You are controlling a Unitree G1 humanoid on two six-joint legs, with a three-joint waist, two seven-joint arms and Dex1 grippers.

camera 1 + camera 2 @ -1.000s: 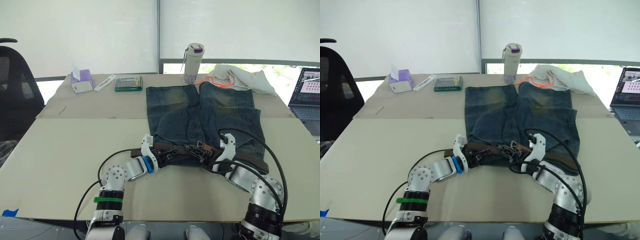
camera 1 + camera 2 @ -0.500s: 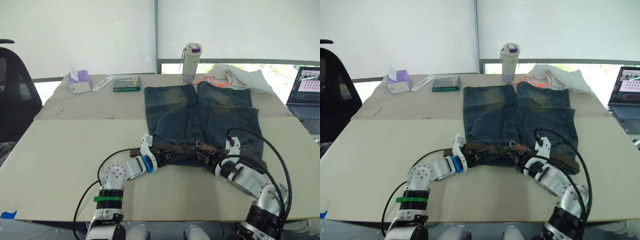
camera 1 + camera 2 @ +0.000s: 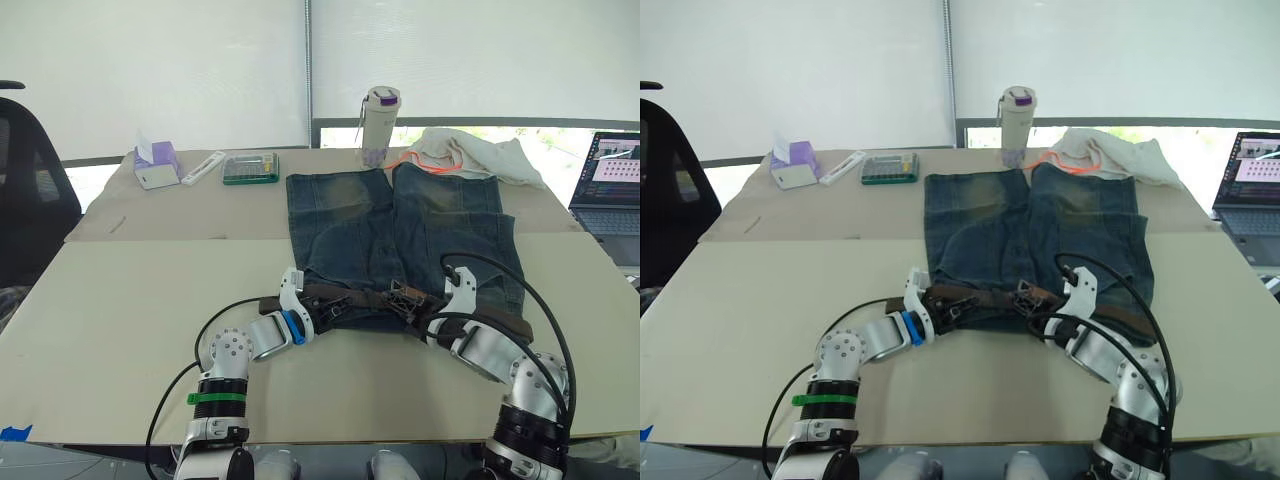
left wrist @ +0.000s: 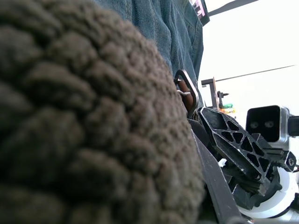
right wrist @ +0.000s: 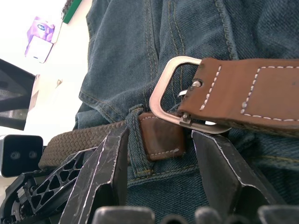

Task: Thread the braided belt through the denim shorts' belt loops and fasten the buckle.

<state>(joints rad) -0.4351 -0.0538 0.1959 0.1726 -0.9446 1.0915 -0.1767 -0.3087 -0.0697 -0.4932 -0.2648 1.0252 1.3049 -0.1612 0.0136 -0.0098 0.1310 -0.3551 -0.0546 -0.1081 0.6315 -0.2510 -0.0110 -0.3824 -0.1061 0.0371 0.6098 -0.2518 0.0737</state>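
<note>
Beige tabletop [image 3: 130, 300], denim shorts [image 3: 400, 235], woven braided belt [image 5: 79, 142], silver rectangular buckle [image 5: 170, 100]

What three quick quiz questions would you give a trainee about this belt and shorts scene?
1. True or false: the belt tip has already been passed through the buckle.
2. What stands just beyond the far end of the shorts? A) a bottle with a purple lid B) a red mug C) a potted plant
3. Fill in: the right gripper has its fingers ___, one on each side of the belt tip.

Key: 1 false, the tip lies beside the frame, not through it; 2 A; 3 open.
</note>
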